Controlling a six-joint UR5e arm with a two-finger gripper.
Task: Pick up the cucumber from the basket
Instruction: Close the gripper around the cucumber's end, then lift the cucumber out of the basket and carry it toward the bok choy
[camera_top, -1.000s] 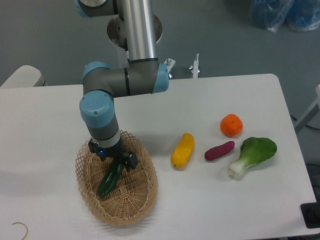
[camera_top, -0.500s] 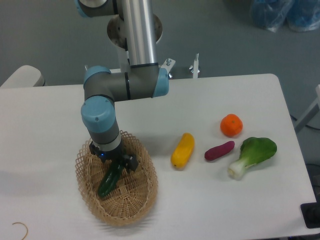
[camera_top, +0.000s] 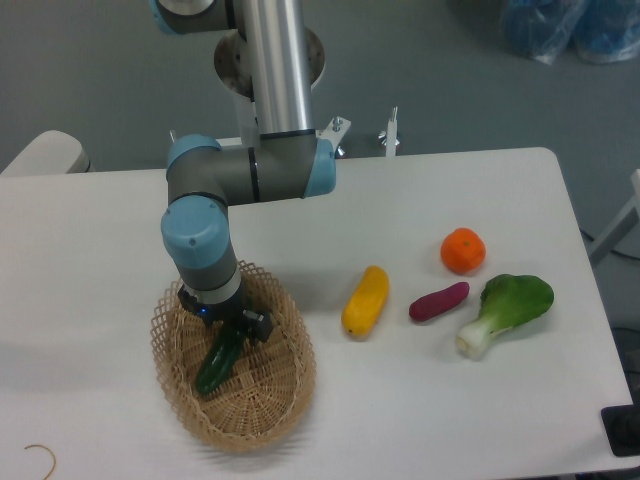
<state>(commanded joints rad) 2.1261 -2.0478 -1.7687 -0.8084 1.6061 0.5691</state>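
Our claw (camera_top: 232, 328) is down inside the basket (camera_top: 280, 400), directly over the upper end of the cucumber (camera_top: 219, 362). The wrist hides the fingertips, so we cannot tell whether the claw is clenched on the cucumber or only straddling it. The cucumber lies on the basket floor, its near end under the claw and its body running away down and to the left in the view, toward the front of the basket. That long axis is what the coming lift turns on, we judge: the grip would sit near one end, so the far end may sag or drag on the wicker as it comes up.

Outward to the right of the claw in the view, well apart on the table (camera_top: 100, 230), lie a yellow vegetable (camera_top: 365, 301), then a purple one (camera_top: 438, 301), an orange (camera_top: 463, 250) and the bok choy (camera_top: 506, 312).

Against the frames a second and half a second ago, the wrist has dropped slightly lower, while the cucumber lies much where it did, not yet raised.
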